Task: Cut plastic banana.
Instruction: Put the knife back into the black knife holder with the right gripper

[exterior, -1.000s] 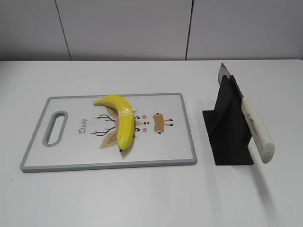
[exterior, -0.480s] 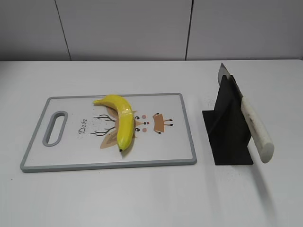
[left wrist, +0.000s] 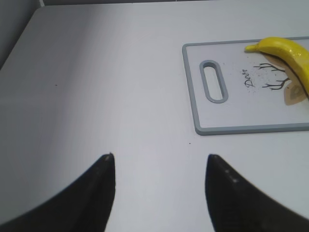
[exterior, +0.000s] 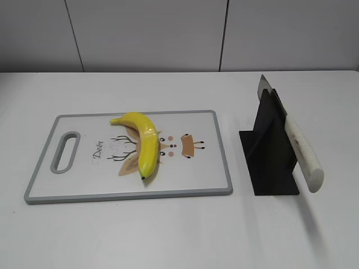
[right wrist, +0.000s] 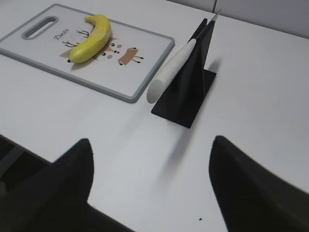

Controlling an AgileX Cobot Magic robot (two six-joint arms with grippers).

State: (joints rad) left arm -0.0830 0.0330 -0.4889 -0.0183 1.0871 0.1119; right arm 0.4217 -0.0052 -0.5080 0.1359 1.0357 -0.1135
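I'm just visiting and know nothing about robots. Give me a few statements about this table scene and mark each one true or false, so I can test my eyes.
1. The glossy yellow plastic banana lies on the white, grey-rimmed cutting board. True.
2. The white-handled knife lies flat on the board. False: it rests tilted in the black stand, beside the board.
3. The left gripper is open and holds nothing. True.
4. The right gripper is shut on the knife handle. False: it is open, apart from the knife.
5. The banana is already cut in two. False: it is whole.
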